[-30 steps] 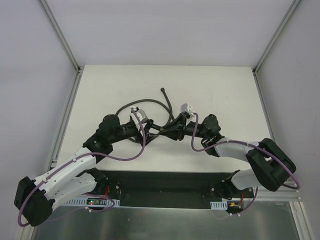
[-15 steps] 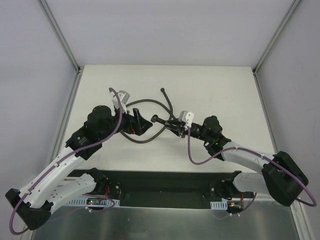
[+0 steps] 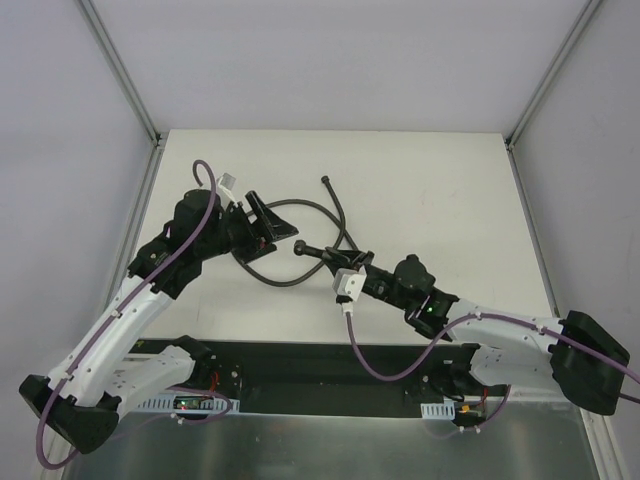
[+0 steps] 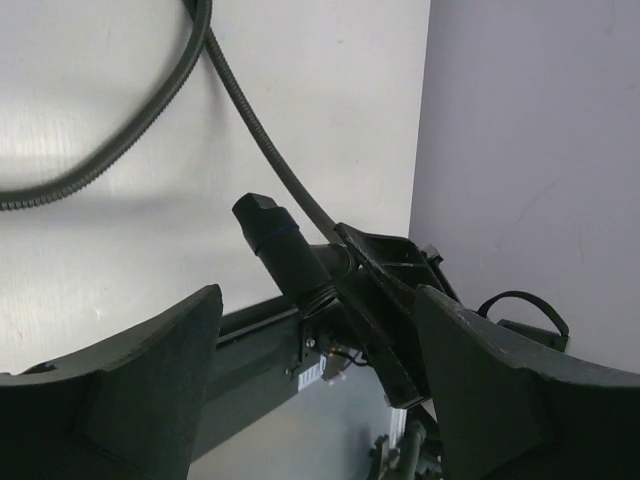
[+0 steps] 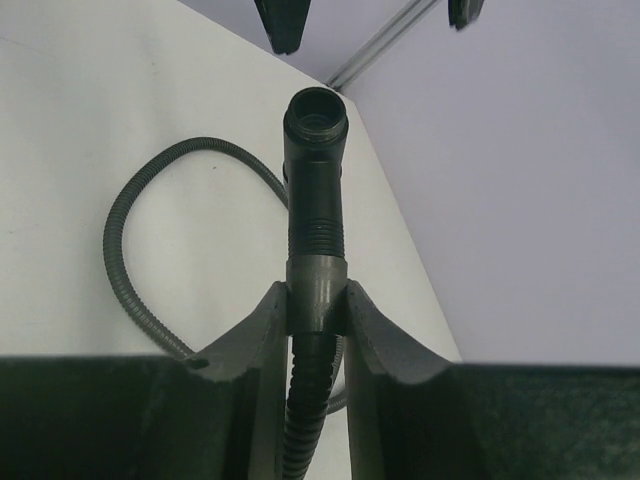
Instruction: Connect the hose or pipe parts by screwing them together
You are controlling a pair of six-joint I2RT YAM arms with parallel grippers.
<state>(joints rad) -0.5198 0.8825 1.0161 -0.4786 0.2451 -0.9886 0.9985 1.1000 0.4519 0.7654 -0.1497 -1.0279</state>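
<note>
Right wrist shows the end fitting point(image 5: 316, 190) hollow; overhead cannot.

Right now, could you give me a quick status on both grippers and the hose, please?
Right gripper shut on hose end fitting. Left gripper open, empty, facing it. Nothing between them.

Inventory: one tabletop point(image 3: 440, 200), two claws.
Counted: left claw point(image 3: 272, 222), right claw point(image 3: 325, 254); two end fittings, far end fitting point(image 3: 325, 181), near end fitting point(image 3: 303, 246); hose point(image 5: 112, 250) lengths undetermined.
</note>
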